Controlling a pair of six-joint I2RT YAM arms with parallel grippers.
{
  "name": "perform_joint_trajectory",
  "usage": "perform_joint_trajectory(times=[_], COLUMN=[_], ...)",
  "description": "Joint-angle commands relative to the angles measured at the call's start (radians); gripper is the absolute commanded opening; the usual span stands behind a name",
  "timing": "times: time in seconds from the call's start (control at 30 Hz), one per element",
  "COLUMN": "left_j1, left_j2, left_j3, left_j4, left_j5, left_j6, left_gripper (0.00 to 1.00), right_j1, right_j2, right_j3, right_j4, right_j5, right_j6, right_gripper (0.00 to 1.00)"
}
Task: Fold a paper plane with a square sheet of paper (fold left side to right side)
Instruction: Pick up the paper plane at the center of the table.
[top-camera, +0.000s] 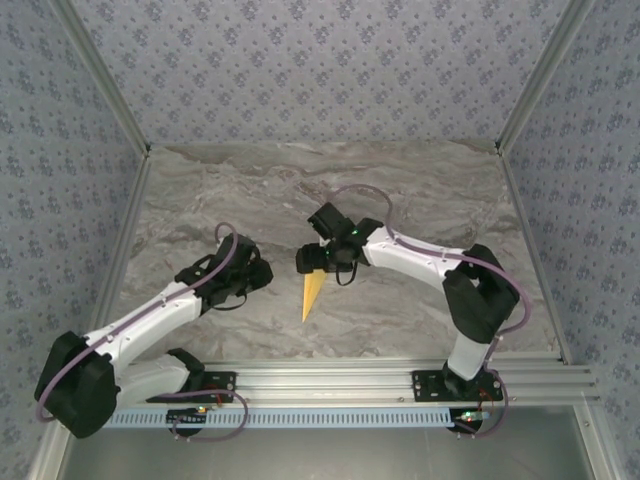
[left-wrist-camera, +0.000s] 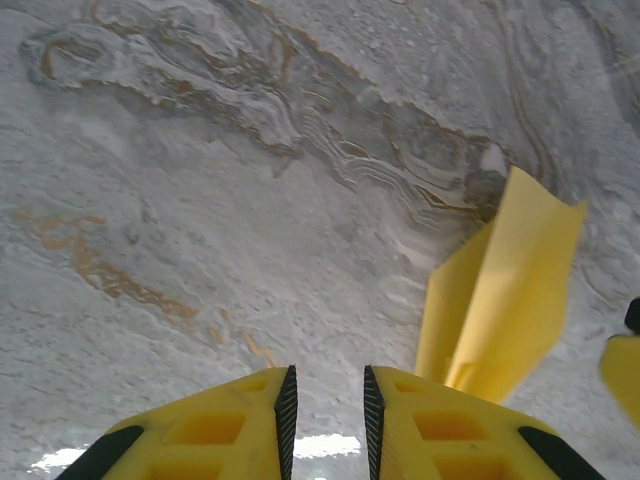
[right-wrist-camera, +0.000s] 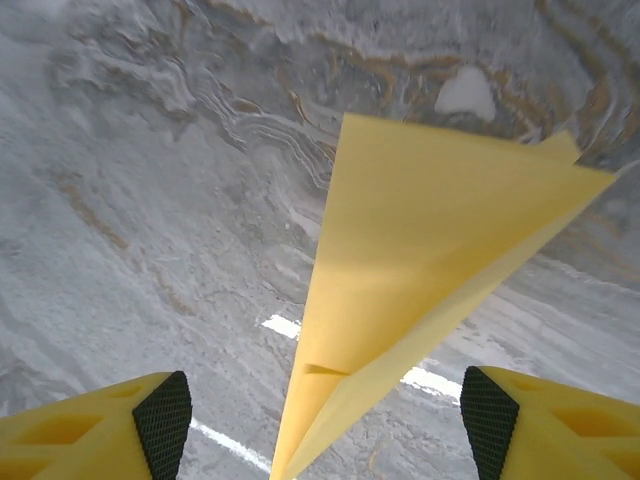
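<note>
The paper plane (top-camera: 313, 292), a slim yellow dart, lies on the marble table with its point toward the near edge. Its wide end sits under my right gripper (top-camera: 312, 262). In the right wrist view the paper plane (right-wrist-camera: 420, 260) rises between the wide-open fingers of the right gripper (right-wrist-camera: 325, 415), and neither pad touches it. My left gripper (top-camera: 262, 272) hovers just left of the plane. Seen from the left wrist, the left gripper (left-wrist-camera: 325, 410) has a narrow gap with nothing in it, and the paper plane (left-wrist-camera: 505, 290) stands to its right. The square sheet of paper is seen only as this folded dart.
The grey veined marble table (top-camera: 420, 190) stretches behind and to both sides of the arms. Patterned walls with metal posts (top-camera: 125, 230) close in the left, back and right. An aluminium rail (top-camera: 400, 375) carrying the arm bases runs along the near edge.
</note>
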Motion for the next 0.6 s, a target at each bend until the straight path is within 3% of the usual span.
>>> perform_joint_trajectory(times=[0.0,0.1,0.23,0.57], left_j1=[0.004,0.005,0.005,0.004], left_j2=[0.016,0.015,0.009,0.013], left_j3=[0.034,0.022,0.012,0.011], left_j4=[-0.040,-0.042,-0.040,-0.039], left_j5=[-0.039,-0.038,-0.040,-0.043], left_j6=[0.021,0.016,0.011,0.007], left_gripper=[0.26,0.26,0.26,0.26], right_j1=[0.019,0.029,0.031,0.034], right_j2=[0.061,0.096,0.116,-0.034], right_j3=[0.024,0.026,0.018,0.002], right_j4=[-0.042,-0.047,-0.060,-0.091], right_j5=[0.066,0.067,0.067,0.061], right_j6=[0.090,0.105,0.115,0.095], right_gripper=[0.76,0.72,0.59,0.05])
